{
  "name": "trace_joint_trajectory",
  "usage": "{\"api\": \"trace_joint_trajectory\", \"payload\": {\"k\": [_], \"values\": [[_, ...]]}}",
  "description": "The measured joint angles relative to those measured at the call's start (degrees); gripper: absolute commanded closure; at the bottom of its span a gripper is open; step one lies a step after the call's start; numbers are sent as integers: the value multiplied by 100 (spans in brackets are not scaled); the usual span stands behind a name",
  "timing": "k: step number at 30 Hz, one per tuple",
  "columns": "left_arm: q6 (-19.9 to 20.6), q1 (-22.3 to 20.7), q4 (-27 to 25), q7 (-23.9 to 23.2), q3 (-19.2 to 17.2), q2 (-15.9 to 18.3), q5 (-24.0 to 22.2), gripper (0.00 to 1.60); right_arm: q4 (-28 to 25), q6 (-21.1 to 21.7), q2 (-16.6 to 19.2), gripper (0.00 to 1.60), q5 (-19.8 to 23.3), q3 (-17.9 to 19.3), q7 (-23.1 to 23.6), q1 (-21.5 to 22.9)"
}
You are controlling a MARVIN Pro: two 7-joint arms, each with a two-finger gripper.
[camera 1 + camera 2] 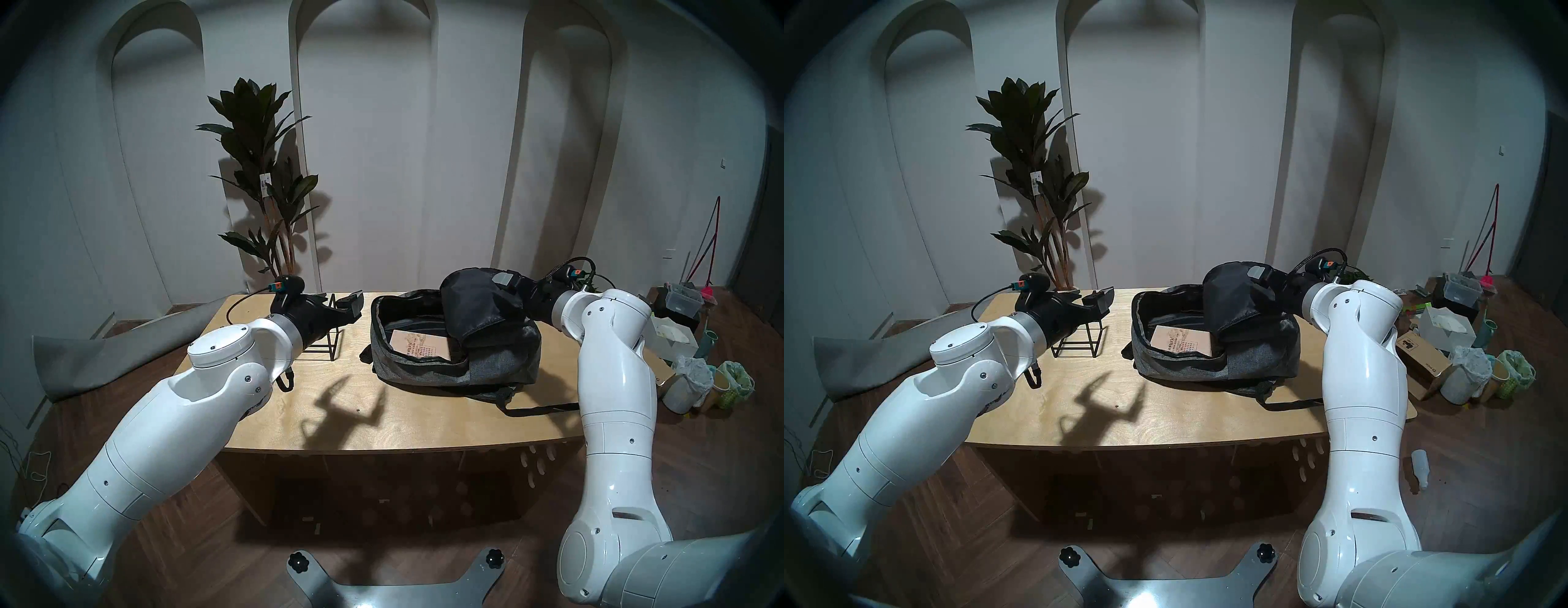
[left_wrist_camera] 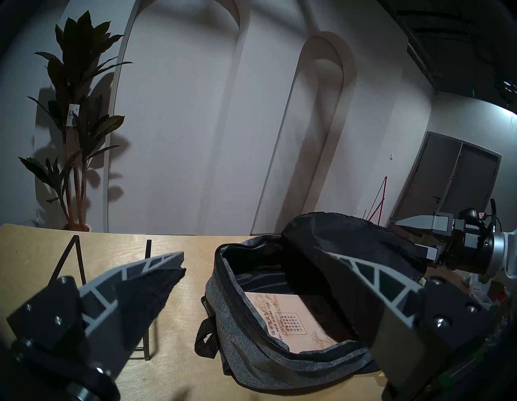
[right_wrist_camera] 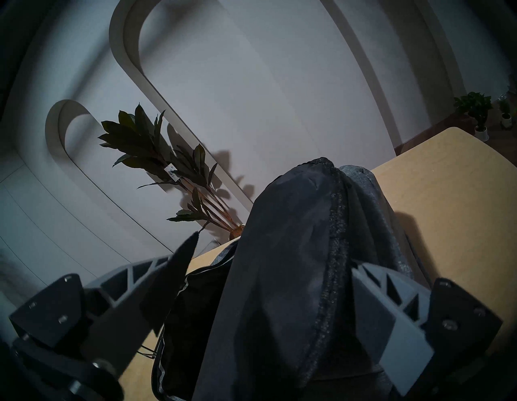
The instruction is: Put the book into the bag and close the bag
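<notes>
Both grippers matter at this stage. On the robot's left, the left gripper (image 1: 345, 306) hangs over the far left part of the table (image 1: 407, 424), its fingers spread wide and empty, above the black wire-frame stand (image 1: 326, 352) and pointing toward the backpack (image 1: 500, 361). On the robot's right, the right gripper (image 3: 275, 282) reaches in from the far right corner with the backpack's front flap (image 3: 282, 280) standing between its fingers. Those fingers look spread rather than pressed together, with the black-lined flap standing up between them; whether any pad really grips the fabric I cannot tell.

Inside the grey backpack, which lies on the right half of the table toward the far edge, the tan paperback (image 1: 418, 344) rests flat on the black lining, cover up, its near edge against the zipper rim (image 2: 251, 316). So putting the book in looks done, and the step in hand is the closing.

Next, I judge, the flap must be brought down over the opening so the two zipper edges meet, and then a zipper pull must be found and drawn around the rim. No pull is clearly visible. The free left gripper is well placed to steady the near rim while the right one lowers the flap.
</notes>
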Motion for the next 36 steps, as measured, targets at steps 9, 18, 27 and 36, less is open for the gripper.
{"api": "trace_joint_trajectory", "payload": {"k": [9, 18, 27, 36], "values": [[-89, 106, -26, -11, -104, 79, -61, 0, 16, -56, -126, 82, -11, -270, -20, 11], [-222, 326, -78, -45, -304, 214, -199, 0, 4, -171, -321, 109, -115, -617, -172, 91], [-370, 532, -86, -155, -523, 364, -339, 0, -3, -287, -470, 50, -274, -973, -309, 139], [-559, 749, -48, -294, -742, 483, -479, 0, 35, -390, -631, 10, -433, -1422, -374, 174]]}}
